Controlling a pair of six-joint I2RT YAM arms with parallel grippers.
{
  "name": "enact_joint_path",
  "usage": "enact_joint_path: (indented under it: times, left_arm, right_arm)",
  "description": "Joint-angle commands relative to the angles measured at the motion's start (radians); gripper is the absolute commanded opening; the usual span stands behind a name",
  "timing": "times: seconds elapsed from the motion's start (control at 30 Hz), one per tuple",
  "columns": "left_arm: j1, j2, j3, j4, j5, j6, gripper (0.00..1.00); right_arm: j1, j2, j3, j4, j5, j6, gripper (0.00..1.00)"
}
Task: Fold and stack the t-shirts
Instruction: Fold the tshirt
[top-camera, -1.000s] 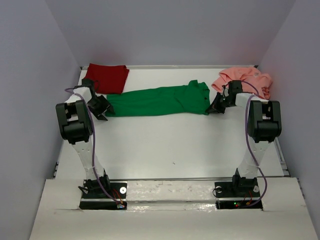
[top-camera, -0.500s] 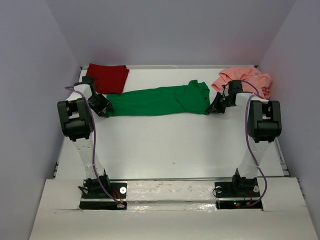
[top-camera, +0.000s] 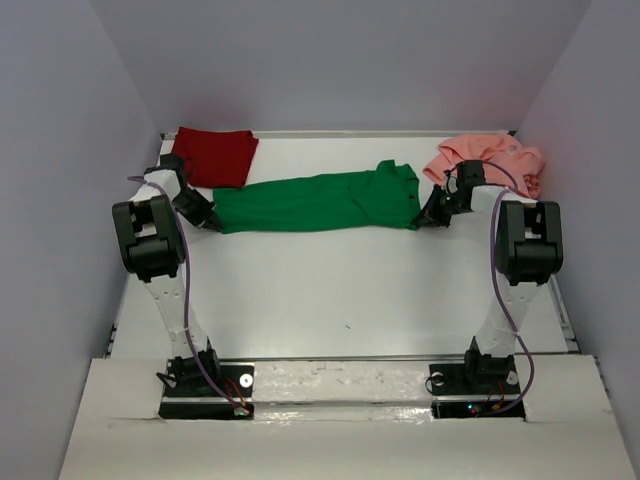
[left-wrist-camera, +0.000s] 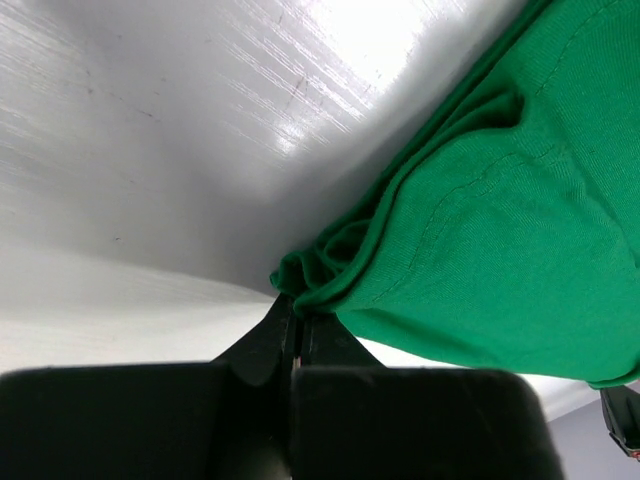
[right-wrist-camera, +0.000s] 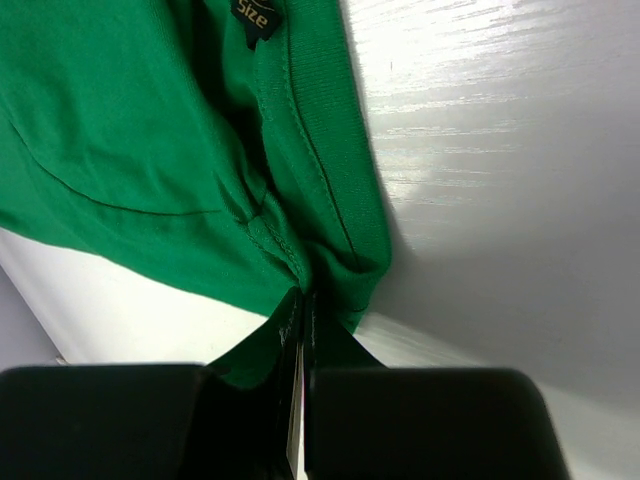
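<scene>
Grippers take hold of a bright green t-shirt (top-camera: 315, 202), which lies stretched in a long band across the far half of the white table (top-camera: 350, 290). The left gripper (top-camera: 203, 217) is clamped on a bunched corner of the hem at the shirt's left end. The right gripper (top-camera: 432, 214) is pinched tight on the cloth at the collar end, close to the size label (right-wrist-camera: 255, 15). With both ends caught, the pair look set to lift the garment or draw it taut for a fold.

A dark red t-shirt (top-camera: 213, 155) lies as a neat flat rectangle in the far left corner, just beyond the left gripper, and seems to be folded already. A salmon pink t-shirt (top-camera: 487, 160) sits crumpled in the far right corner, just behind the right arm. No stack has been made yet.

The tabletop is glossy white, catching glare, with a few small scuffs. Plain pale lilac-grey walls (top-camera: 340, 60) close it in on three sides.
</scene>
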Motion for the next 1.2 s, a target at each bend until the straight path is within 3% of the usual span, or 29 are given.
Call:
enact_joint_path:
  times: [0.0, 0.8, 1.17]
  left_arm:
    - [0.0, 0.034, -0.065, 0.005, -0.088, 0.037, 0.0]
    - [-0.003, -0.136, -0.206, -0.038, -0.039, 0.079, 0.0]
    - [-0.052, -0.352, -0.453, -0.017, -0.002, 0.039, 0.0]
  right_arm:
    - [0.006, -0.012, 0.052, -0.024, 0.036, -0.023, 0.0]
    - [-0.115, 0.046, 0.188, -0.221, 0.179, -0.07, 0.0]
    - [-0.115, 0.169, 0.345, -0.241, 0.139, -0.07, 0.0]
